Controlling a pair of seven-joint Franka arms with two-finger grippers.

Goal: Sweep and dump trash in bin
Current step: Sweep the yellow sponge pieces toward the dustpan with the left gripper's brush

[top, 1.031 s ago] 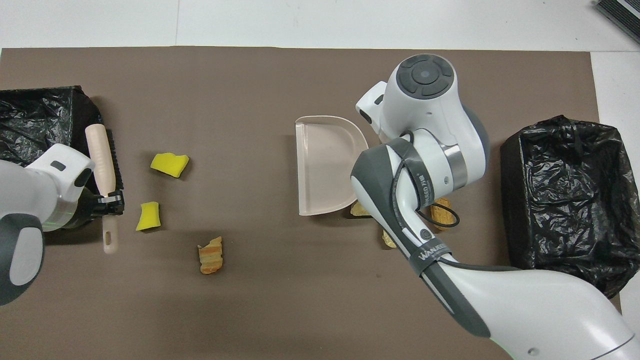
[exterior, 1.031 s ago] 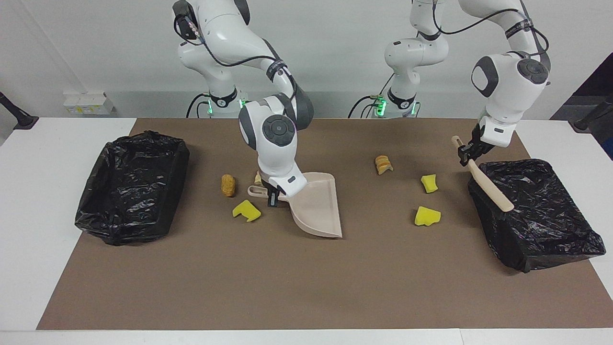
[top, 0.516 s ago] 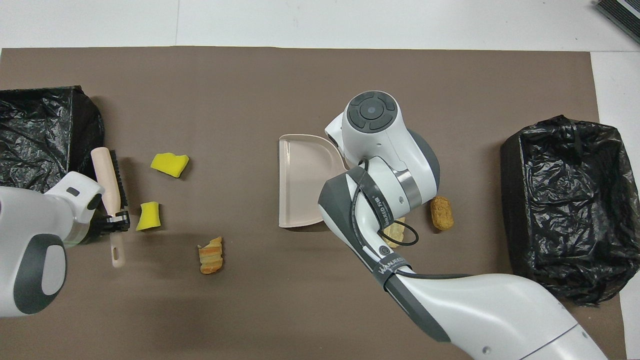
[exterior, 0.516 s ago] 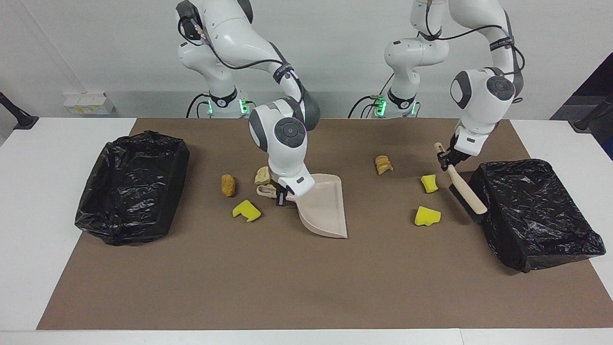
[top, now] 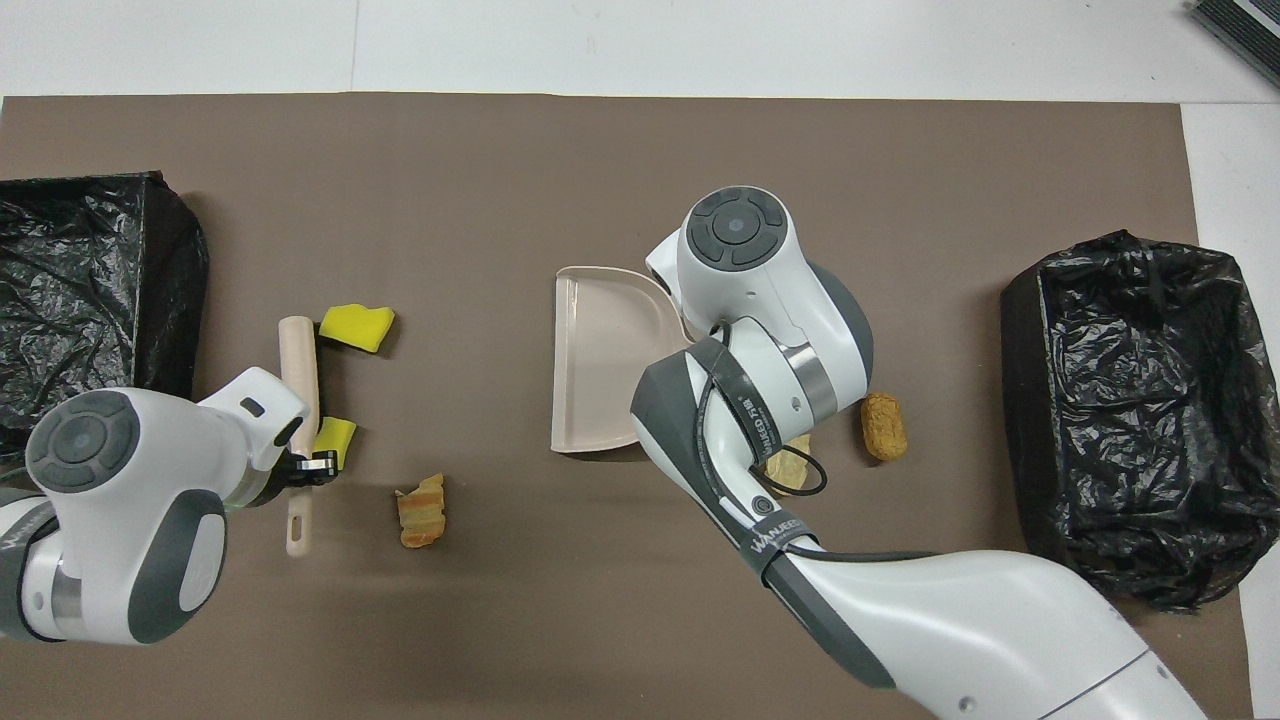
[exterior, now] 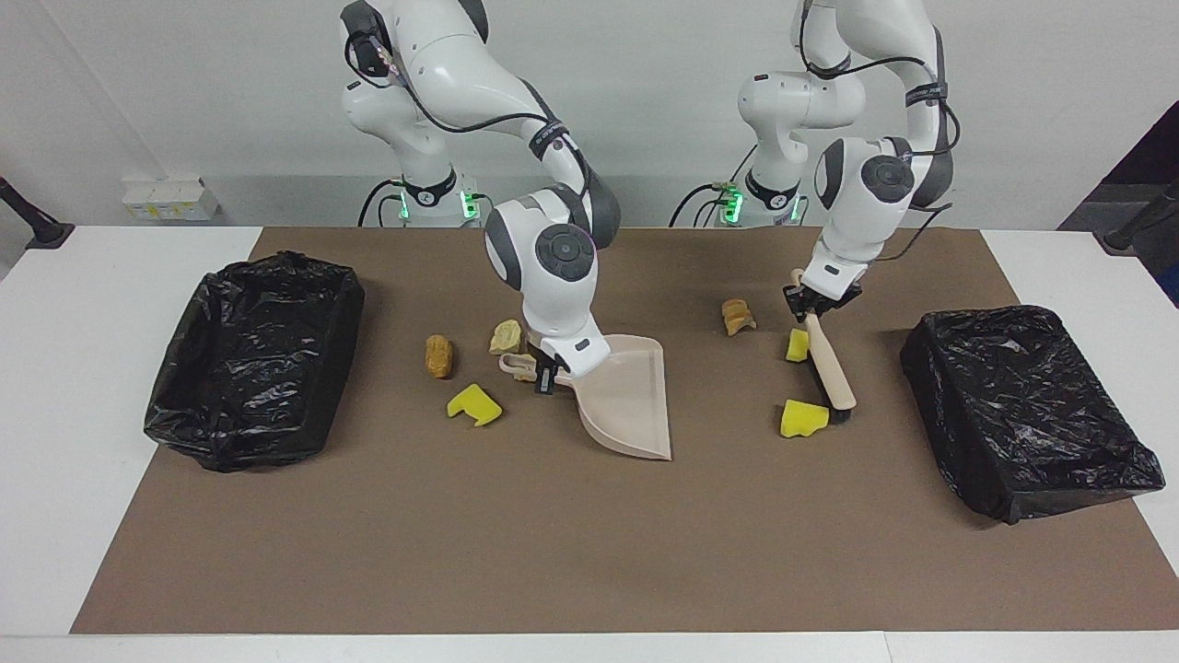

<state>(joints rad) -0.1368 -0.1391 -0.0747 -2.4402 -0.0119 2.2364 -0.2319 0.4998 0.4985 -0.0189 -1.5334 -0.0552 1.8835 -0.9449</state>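
- Broadly, open brown mat (exterior: 553,552) is seen along the edge farthest from the robots; two black-lined bins (exterior: 253,354) (exterior: 1027,405) are set at the mat's two ends.
- Trash is scattered in two groups: yellow sponge chunks (exterior: 803,419) (exterior: 796,344) touching the brush (exterior: 829,373), a bread-like piece (exterior: 737,316) nearer the robots, and more scraps (exterior: 438,355) (exterior: 474,404) beside the dustpan (exterior: 626,401).
- The brush's long axis is run away from the robots, handle end nearest them; its handle is pinched by the left gripper (exterior: 812,306).
- The dustpan's handle is clamped by the right gripper (exterior: 547,376), its open lip turned toward the left arm's end.
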